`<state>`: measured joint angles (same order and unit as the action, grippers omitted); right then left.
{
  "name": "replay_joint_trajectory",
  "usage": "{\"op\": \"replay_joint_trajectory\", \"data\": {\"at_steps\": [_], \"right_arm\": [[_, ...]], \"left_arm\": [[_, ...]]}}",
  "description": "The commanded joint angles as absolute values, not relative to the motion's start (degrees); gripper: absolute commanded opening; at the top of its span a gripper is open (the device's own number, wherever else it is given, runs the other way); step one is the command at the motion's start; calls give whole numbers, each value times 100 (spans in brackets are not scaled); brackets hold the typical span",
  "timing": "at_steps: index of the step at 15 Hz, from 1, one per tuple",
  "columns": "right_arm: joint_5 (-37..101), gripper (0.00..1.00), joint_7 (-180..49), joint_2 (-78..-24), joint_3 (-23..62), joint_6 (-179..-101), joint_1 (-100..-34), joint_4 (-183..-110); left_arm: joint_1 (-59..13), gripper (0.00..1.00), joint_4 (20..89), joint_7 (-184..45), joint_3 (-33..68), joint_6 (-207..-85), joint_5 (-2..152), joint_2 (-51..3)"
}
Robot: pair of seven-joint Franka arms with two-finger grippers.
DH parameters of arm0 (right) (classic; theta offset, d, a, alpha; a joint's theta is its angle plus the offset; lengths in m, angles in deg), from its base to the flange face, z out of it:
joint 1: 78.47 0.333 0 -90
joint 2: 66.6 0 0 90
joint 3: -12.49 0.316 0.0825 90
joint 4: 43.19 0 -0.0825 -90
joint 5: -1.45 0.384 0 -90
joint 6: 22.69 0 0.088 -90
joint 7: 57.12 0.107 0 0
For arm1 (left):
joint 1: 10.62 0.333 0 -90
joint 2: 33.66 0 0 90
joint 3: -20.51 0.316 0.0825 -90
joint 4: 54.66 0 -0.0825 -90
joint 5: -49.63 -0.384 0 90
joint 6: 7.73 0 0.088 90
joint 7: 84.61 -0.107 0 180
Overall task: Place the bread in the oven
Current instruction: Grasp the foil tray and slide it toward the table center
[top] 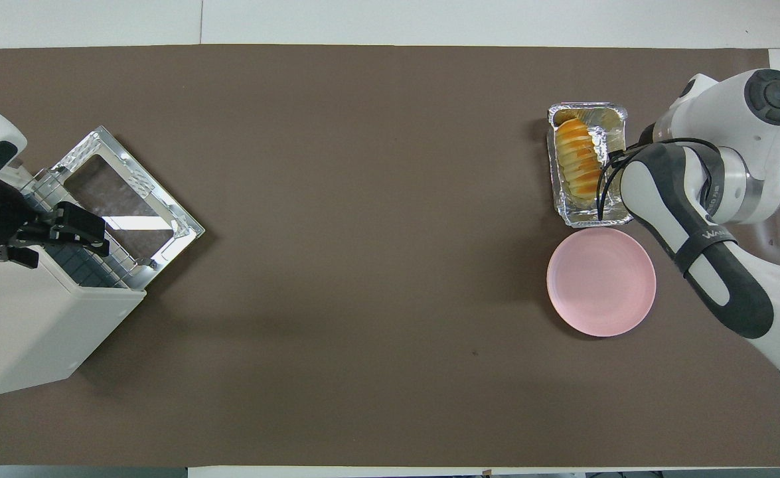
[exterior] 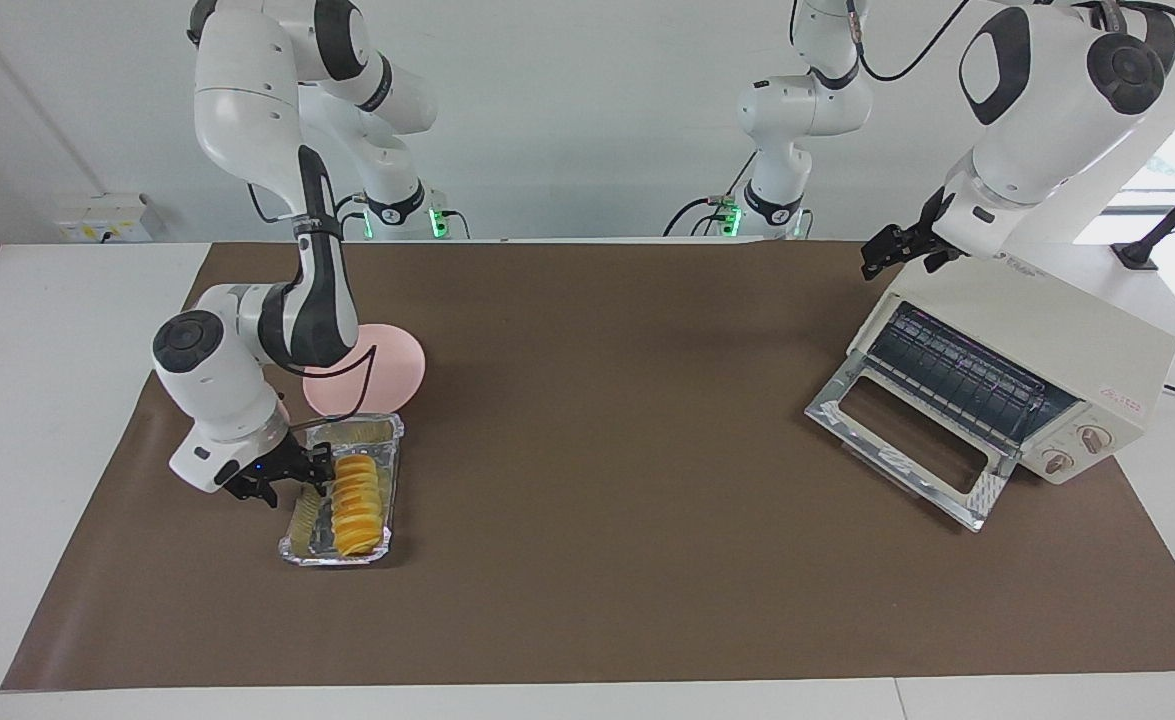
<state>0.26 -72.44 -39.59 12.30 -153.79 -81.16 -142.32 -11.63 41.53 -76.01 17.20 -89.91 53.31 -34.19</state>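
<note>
item: my right gripper [exterior: 299, 478], low at the foil tray's [exterior: 294, 545] edge beside the bread [exterior: 359, 500]; grip state, cannot tell. bread: in tray, next to pink plate [top: 601, 281]. my left gripper [exterior: 897, 252]: spread wide, empty, over the oven [exterior: 1032, 340], which stands door down.
</note>
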Motion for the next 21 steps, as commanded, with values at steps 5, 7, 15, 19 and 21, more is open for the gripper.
{"op": "replay_joint_trajectory", "data": {"at_steps": [5,7,15,19,21], "right_arm": [[-4,0,-7373,-4111,1275,-14937,-8163,-14112],[75,0,-7294,-4111,1310,-13990,-8085,-13490],[444,0,-5724,-4471,1372,-12272,-7057,-12468],[787,0,-4537,-4445,1372,-12332,-6285,-12396],[822,0,-4070,-4445,1372,-12541,-5933,-12492]], "left_arm": [[-1106,100,4202,-7635,1691,-9044,5385,-3498],[-1106,100,4202,-7626,1691,-9044,5385,-3498],[-1106,100,4202,-7626,1691,-9044,5385,-3498],[-1106,100,4202,-7626,1691,-9044,5385,-3498],[-1106,100,4202,-7626,1691,-9044,5385,-3498]]}}
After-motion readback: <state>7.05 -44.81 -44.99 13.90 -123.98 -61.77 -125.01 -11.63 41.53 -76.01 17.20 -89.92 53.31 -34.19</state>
